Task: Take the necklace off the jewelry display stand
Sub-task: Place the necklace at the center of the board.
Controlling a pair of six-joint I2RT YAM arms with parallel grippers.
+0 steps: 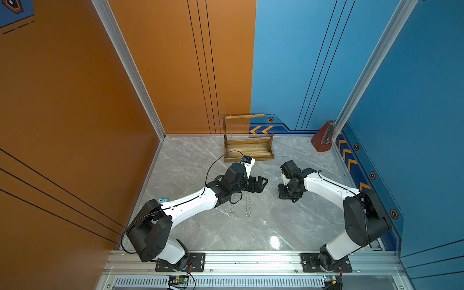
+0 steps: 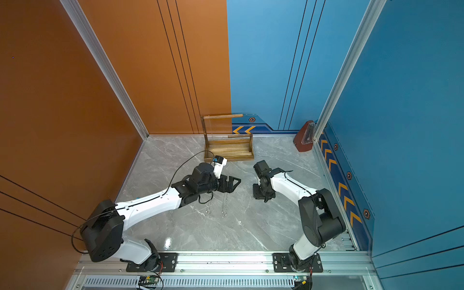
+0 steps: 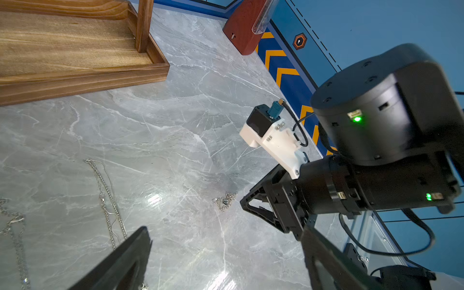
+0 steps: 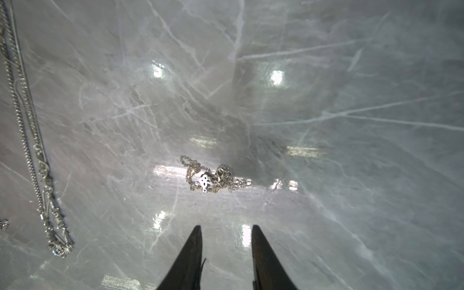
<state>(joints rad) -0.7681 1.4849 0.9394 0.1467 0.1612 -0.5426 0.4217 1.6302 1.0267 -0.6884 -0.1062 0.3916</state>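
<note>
A small silver necklace (image 4: 213, 179) lies in a loose heap on the grey marble counter (image 1: 200, 233), right of the middle and well clear of the jewelry display stand (image 1: 248, 152). In the right wrist view it sits just ahead of the right tool (image 4: 226, 227). That tool's two dark fingers (image 4: 193, 251) stand a little apart with nothing between them, and neither touches the chain. In both top views the right tool (image 1: 283, 193) points down at the counter, with the heap showing only as a few bright specks beside it (image 2: 251, 197).

The left tool (image 1: 263, 182) is held above the counter near the middle and aimed toward the right arm. Its jaws are spread wide and empty, as the left wrist view (image 3: 226, 233) shows.

Two long chains (image 1: 248, 208) lie stretched out side by side on the counter beneath the left arm, running toward the near edge. One of them appears along the margin of the right wrist view (image 4: 37, 155).

The brown wooden stand sits at the middle of the far edge, its tray bare. A faint thin line hangs from the long crossbar (image 1: 244, 116) close to the tall post, and it is too fine to tell whether it is a chain. A red-brown wedge-shaped block (image 1: 322, 139) stands in the far right corner.
</note>
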